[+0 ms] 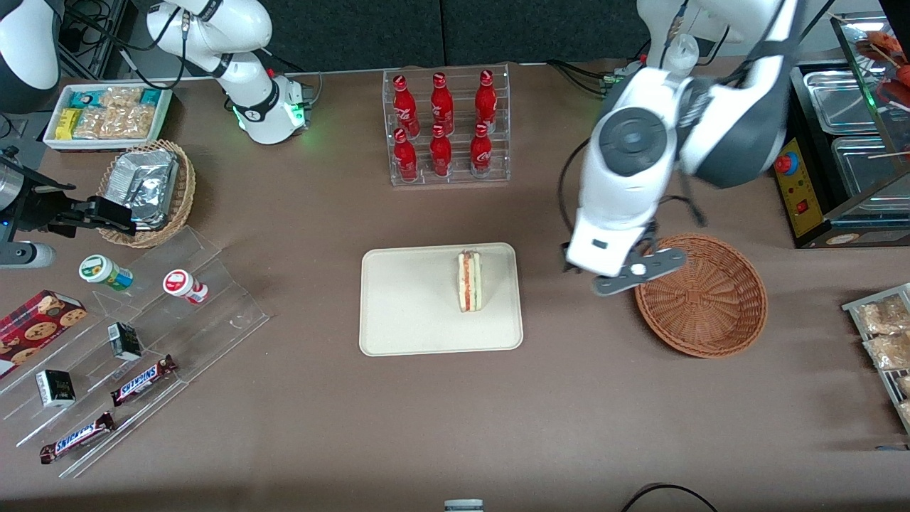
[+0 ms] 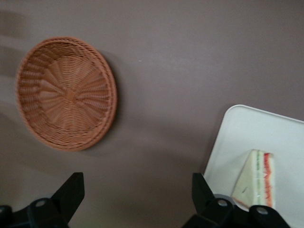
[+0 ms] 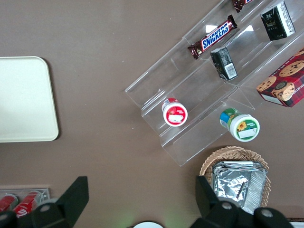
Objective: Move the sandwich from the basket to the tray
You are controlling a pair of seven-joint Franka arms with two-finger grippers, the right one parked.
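The sandwich point(image 1: 469, 280) lies on the cream tray point(image 1: 412, 306), on the part of it nearest the basket, its red filling edge showing. The round reddish-brown wicker basket point(image 1: 707, 295) is empty and sits toward the working arm's end of the table. My left gripper point(image 1: 604, 274) hangs in the air between the tray and the basket, above the brown tabletop, fingers spread wide and holding nothing. In the left wrist view the gripper point(image 2: 137, 190) is over bare table, with the basket point(image 2: 66, 92), the tray point(image 2: 266, 137) and the sandwich point(image 2: 259, 178) in sight.
A clear rack of red cola bottles point(image 1: 446, 126) stands farther from the front camera than the tray. Toward the parked arm's end are a tan basket of foil packets point(image 1: 148, 190), a white snack box point(image 1: 106, 114) and a clear stepped stand with candy bars point(image 1: 142, 380). A snack rack point(image 1: 885, 341) lies past the basket.
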